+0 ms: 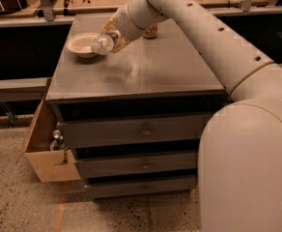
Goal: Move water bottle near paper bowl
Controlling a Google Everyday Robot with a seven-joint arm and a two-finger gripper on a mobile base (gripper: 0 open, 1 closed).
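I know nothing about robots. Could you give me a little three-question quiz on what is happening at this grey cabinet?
1. True or false: the robot's pincer, up over the back left of the grey cabinet top, holds the small clear ribbed plastic water bottle at a tilt.
2. Multiple choice: the bottle is nearest to A) the shallow off-white paper bowl; B) the brownish can at the back; C) the cardboard box on the floor.
3. Fill in: the cabinet front shows ___ closed drawers.
Key: 1 true; 2 A; 3 three.
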